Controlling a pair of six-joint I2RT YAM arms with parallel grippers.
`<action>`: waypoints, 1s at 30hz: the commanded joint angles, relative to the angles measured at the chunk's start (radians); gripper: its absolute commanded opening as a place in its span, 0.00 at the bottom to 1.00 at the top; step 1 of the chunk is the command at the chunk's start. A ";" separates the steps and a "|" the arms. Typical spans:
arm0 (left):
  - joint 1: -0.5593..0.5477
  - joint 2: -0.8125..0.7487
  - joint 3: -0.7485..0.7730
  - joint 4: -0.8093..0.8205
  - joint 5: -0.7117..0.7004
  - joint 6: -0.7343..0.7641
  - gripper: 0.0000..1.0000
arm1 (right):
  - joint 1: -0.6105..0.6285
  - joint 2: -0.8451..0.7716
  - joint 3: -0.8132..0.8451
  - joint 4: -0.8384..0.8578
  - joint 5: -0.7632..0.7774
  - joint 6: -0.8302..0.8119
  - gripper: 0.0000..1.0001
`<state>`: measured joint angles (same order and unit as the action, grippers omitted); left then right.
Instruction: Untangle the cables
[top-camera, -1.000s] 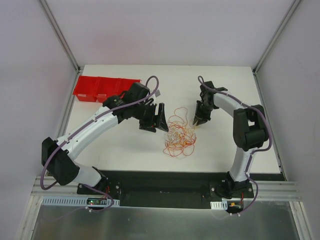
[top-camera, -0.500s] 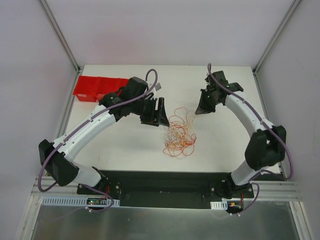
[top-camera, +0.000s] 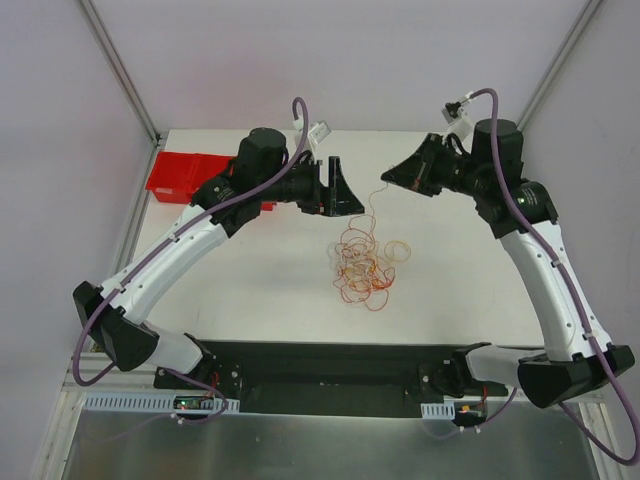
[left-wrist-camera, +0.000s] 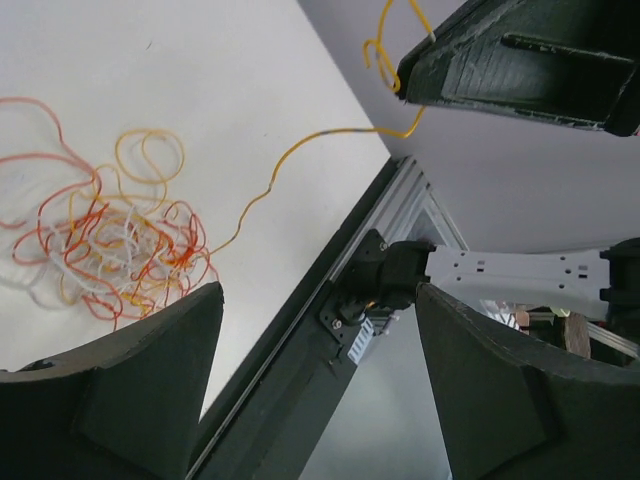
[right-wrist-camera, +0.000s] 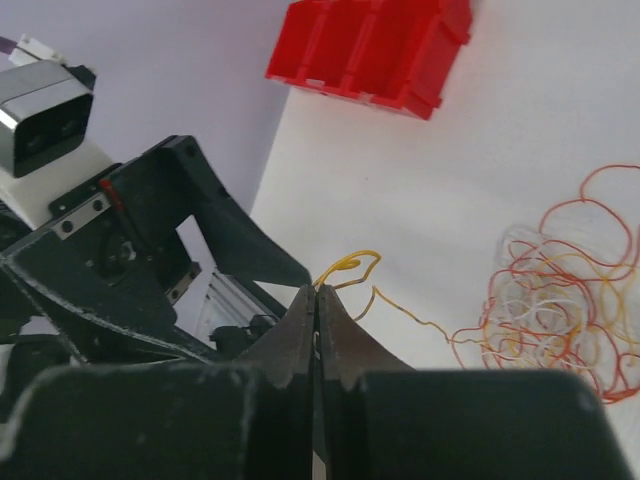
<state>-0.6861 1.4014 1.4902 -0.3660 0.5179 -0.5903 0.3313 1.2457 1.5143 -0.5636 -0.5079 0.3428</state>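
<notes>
The cables (top-camera: 365, 262) lie as a loose tangle of red, orange, yellow and white wires in the middle of the table. My right gripper (top-camera: 386, 179) is raised above the table and shut on the end of a yellow wire (top-camera: 373, 215). That wire runs down from the gripper into the tangle. In the right wrist view the jaws (right-wrist-camera: 317, 292) are closed with the yellow wire (right-wrist-camera: 350, 266) curling out of their tip, and the tangle (right-wrist-camera: 560, 290) is at the right. My left gripper (top-camera: 345, 192) is open and empty, raised, facing the right one. The left wrist view shows the tangle (left-wrist-camera: 110, 235) and the yellow wire (left-wrist-camera: 300, 145).
A red bin (top-camera: 190, 178) with several compartments sits at the table's far left; it also shows in the right wrist view (right-wrist-camera: 375, 45). The black base rail (top-camera: 330, 365) runs along the near edge. Grey walls enclose the table.
Both arms rose and swung toward the back. The right gripper lifted away from the tangle with a yellow wire, drawing it out. The tangle shifted slightly right.
</notes>
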 joint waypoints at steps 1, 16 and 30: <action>-0.001 0.034 0.067 0.166 0.086 -0.011 0.78 | 0.009 -0.017 0.090 0.103 -0.095 0.114 0.00; -0.029 0.145 -0.060 0.575 0.094 -0.158 0.59 | 0.020 0.011 0.253 0.343 -0.162 0.426 0.01; -0.021 0.182 -0.157 0.562 0.074 -0.184 0.38 | 0.018 0.116 0.710 0.358 -0.103 0.493 0.00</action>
<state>-0.7124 1.6016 1.3491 0.1513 0.5934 -0.7589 0.3458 1.3506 2.1365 -0.2745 -0.6319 0.8021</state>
